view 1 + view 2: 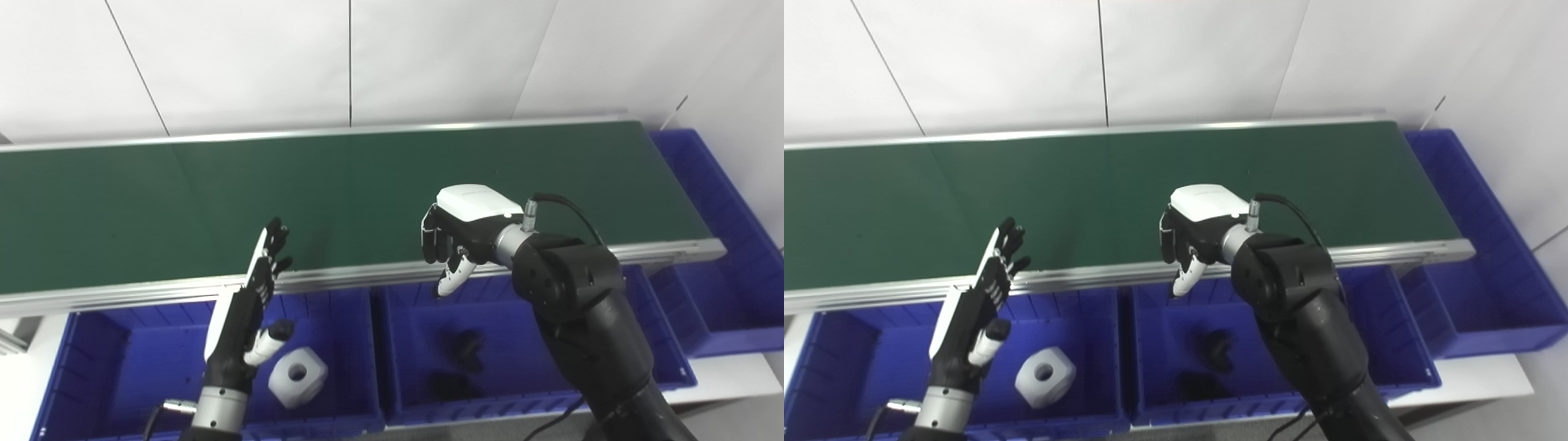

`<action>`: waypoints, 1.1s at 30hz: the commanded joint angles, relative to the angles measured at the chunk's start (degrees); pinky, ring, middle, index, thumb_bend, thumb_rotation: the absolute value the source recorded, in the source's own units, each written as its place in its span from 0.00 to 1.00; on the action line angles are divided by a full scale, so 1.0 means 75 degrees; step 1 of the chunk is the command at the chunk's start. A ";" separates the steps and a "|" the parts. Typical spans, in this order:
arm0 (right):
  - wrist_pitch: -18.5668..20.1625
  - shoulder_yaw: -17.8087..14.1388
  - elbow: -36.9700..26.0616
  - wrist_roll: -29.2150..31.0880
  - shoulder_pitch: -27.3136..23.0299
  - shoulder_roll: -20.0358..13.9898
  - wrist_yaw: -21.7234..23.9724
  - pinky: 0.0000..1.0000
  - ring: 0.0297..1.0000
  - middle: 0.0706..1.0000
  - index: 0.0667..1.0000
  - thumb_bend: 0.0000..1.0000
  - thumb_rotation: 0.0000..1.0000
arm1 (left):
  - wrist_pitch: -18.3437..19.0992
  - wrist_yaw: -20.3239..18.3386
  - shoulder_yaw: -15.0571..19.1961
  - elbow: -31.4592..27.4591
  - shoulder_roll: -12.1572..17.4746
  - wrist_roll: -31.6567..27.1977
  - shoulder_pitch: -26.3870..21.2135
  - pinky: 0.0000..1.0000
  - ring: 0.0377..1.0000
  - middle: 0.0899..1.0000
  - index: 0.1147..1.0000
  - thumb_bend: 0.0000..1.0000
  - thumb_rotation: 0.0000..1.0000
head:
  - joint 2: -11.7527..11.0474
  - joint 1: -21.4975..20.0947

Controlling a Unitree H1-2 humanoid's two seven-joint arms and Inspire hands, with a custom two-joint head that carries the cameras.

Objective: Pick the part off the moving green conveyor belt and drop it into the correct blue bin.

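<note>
Conveyor belt, dark green with metal rails, spans the view from nine o'clock to three o'clock and carries no part. Blue bins line its near edge: a left bin at seven o'clock, a middle bin at five o'clock, and a right bin wrapping the belt's end at three o'clock. Right hand hangs over the belt's near rail, fingers curled downward, holding nothing. Left hand stands upright above the left bin, fingers spread and empty. White blocky part with a round hole lies in the left bin; dark parts lie in the middle bin.
</note>
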 commanded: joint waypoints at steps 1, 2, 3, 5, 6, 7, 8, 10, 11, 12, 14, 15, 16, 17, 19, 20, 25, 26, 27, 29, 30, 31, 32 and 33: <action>-0.0253 -0.0105 -0.0129 -0.0012 0.0047 -0.0031 -0.0165 0.27 0.40 0.47 0.46 0.52 0.00 | -0.0036 -0.0059 -0.0011 -0.0301 -0.0054 -0.0009 -0.0115 0.89 0.97 0.97 1.00 0.93 0.96 | 0.0035 0.0029; -0.0329 -0.0093 -0.0097 -0.0006 0.0124 -0.0050 -0.0233 0.25 0.40 0.47 0.45 0.52 0.00 | -0.0023 -0.0065 -0.0013 -0.0313 -0.0052 -0.0006 -0.0121 0.89 0.97 0.97 1.00 0.93 0.96 | 0.0035 0.0029; -0.0397 -0.0078 -0.0070 -0.0002 0.0195 -0.0069 -0.0278 0.24 0.40 0.47 0.45 0.52 0.00 | 0.0002 -0.0068 -0.0018 -0.0337 -0.0055 0.0004 -0.0123 0.89 0.98 0.97 1.00 0.93 0.96 | 0.0051 0.0059; -0.0497 -0.0059 -0.0004 -0.0001 0.0338 -0.0062 -0.0376 0.24 0.36 0.42 0.50 0.51 0.00 | 0.0035 -0.0065 -0.0026 -0.0371 -0.0064 0.0022 -0.0127 0.89 0.97 0.97 1.00 0.93 0.96 | 0.0065 0.0086; -0.0552 -0.0056 0.0046 0.0030 0.0435 -0.0049 -0.0489 0.23 0.35 0.41 0.50 0.51 0.00 | 0.0051 -0.0065 -0.0027 -0.0385 -0.0072 0.0020 -0.0128 0.89 0.97 0.97 1.00 0.93 0.96 | 0.0065 0.0086; -0.0599 -0.0049 0.0095 0.0033 0.0520 -0.0034 -0.0584 0.22 0.35 0.40 0.50 0.51 0.00 | 0.0076 -0.0068 -0.0030 -0.0407 -0.0079 0.0011 -0.0122 0.90 0.97 0.97 1.00 0.92 0.96 | 0.0083 0.0120; -0.0632 -0.0039 0.0139 0.0017 0.0582 -0.0018 -0.0656 0.21 0.35 0.40 0.49 0.51 0.00 | 0.0102 -0.0074 -0.0031 -0.0424 -0.0082 0.0003 -0.0117 0.90 0.98 0.97 1.00 0.92 0.96 | 0.0083 0.0120; -0.0681 -0.0005 0.0210 -0.0124 0.0601 0.0024 -0.0603 0.23 0.36 0.40 0.49 0.51 0.00 | 0.0135 -0.0077 -0.0035 -0.0441 -0.0082 0.0019 -0.0110 0.90 0.98 0.97 1.00 0.92 0.96 | 0.0060 0.0143; -0.0708 0.0014 0.0241 -0.0201 0.0598 0.0046 -0.0580 0.27 0.39 0.43 0.47 0.52 0.00 | 0.0149 -0.0075 -0.0037 -0.0450 -0.0083 0.0034 -0.0108 0.90 0.97 0.97 1.00 0.93 0.96 | 0.0060 0.0143; -0.0741 0.0031 0.0265 -0.0281 0.0595 0.0064 -0.0562 0.30 0.40 0.44 0.47 0.52 0.00 | 0.0162 -0.0068 -0.0044 -0.0459 -0.0090 0.0055 -0.0104 0.89 0.97 0.97 1.00 0.93 0.96 | 0.0048 0.0179; -0.0773 0.0051 0.0330 -0.0408 0.0597 0.0090 -0.0539 0.30 0.40 0.44 0.47 0.52 0.00 | 0.0165 -0.0054 -0.0058 -0.0460 -0.0113 0.0074 -0.0096 0.89 0.97 0.97 1.00 0.93 0.96 | 0.0050 0.0234; -0.0780 0.0067 0.0394 -0.0494 0.0596 0.0106 -0.0520 0.34 0.43 0.46 0.45 0.52 0.00 | 0.0163 -0.0049 -0.0066 -0.0457 -0.0131 0.0077 -0.0092 0.89 0.97 0.97 1.00 0.93 0.96 | 0.0051 0.0243; -0.0786 0.0068 0.0448 -0.0540 0.0611 0.0117 -0.0539 0.37 0.45 0.47 0.45 0.52 0.00 | 0.0163 -0.0043 -0.0076 -0.0457 -0.0154 0.0078 -0.0090 0.89 0.98 0.97 1.00 0.93 0.96 | 0.0073 0.0296; -0.0800 0.0062 0.0495 -0.0555 0.0644 0.0124 -0.0605 0.37 0.45 0.47 0.44 0.53 0.00 | 0.0175 -0.0040 -0.0087 -0.0468 -0.0175 0.0085 -0.0086 0.89 0.98 0.97 1.00 0.93 0.95 | 0.0083 0.0326; -0.0914 0.0033 0.0564 -0.0375 0.0804 0.0096 -0.1028 0.31 0.38 0.41 0.47 0.53 0.00 | 0.0239 -0.0038 -0.0104 -0.0509 -0.0214 0.0125 -0.0074 0.90 0.98 0.98 1.00 0.93 0.95 | 0.0091 0.0389; -0.0974 -0.0029 0.0569 -0.0113 0.0936 0.0093 -0.1339 0.28 0.35 0.41 0.58 0.68 0.22 | 0.0274 -0.0036 -0.0109 -0.0524 -0.0234 0.0143 -0.0067 0.90 0.98 0.98 1.00 0.94 0.95 | 0.0090 0.0422; -0.1307 -0.0222 0.0357 0.0791 0.1547 0.0068 -0.2689 0.45 0.65 0.76 0.82 0.98 0.86 | 0.0266 -0.0031 -0.0142 -0.0511 -0.0294 0.0168 -0.0060 0.90 0.98 0.98 1.00 0.94 0.96 | 0.0075 0.0598; -0.1362 -0.0239 0.0340 0.0920 0.1615 0.0057 -0.2889 0.52 0.71 0.82 0.84 0.99 0.92 | 0.0257 -0.0027 -0.0149 -0.0503 -0.0301 0.0176 -0.0060 0.91 0.99 0.98 1.00 0.94 0.96 | 0.0069 0.0645; -0.1451 -0.0303 0.0317 0.1185 0.1729 0.0073 -0.3217 0.54 0.74 0.83 0.85 1.00 0.95 | 0.0228 -0.0018 -0.0161 -0.0481 -0.0312 0.0189 -0.0067 0.91 0.99 0.98 1.00 0.94 0.96 | 0.0042 0.0752; -0.1657 -0.0478 0.0299 0.1848 0.1958 0.0150 -0.3904 0.59 0.76 0.85 0.87 1.00 0.99 | 0.0160 -0.0001 -0.0186 -0.0431 -0.0327 0.0219 -0.0085 0.91 0.99 0.98 1.00 0.93 0.96 | 0.0014 0.0859; -0.1774 -0.0575 0.0300 0.2199 0.2068 0.0197 -0.4239 0.60 0.75 0.84 0.87 1.00 0.99 | 0.0129 0.0009 -0.0199 -0.0407 -0.0331 0.0233 -0.0095 0.91 0.99 0.98 1.00 0.93 0.96 | 0.0014 0.0859; -0.1915 -0.0700 0.0313 0.2614 0.2212 0.0303 -0.4660 0.60 0.75 0.84 0.87 1.00 1.00 | 0.0104 0.0020 -0.0221 -0.0387 -0.0327 0.0277 -0.0102 0.91 0.99 0.98 1.00 0.93 0.96 | -0.0020 0.0936; -0.2054 -0.0792 0.0343 0.2957 0.2333 0.0392 -0.5031 0.59 0.74 0.83 0.87 0.99 1.00 | 0.0090 0.0030 -0.0238 -0.0369 -0.0320 0.0316 -0.0102 0.90 0.99 0.98 1.00 0.93 0.97 | -0.0067 0.1024; -0.2157 -0.0858 0.0378 0.3243 0.2431 0.0481 -0.5344 0.57 0.73 0.82 0.86 0.98 1.00 | 0.0084 0.0038 -0.0249 -0.0359 -0.0317 0.0347 -0.0099 0.90 0.99 0.99 1.00 0.93 0.97 | -0.0067 0.1024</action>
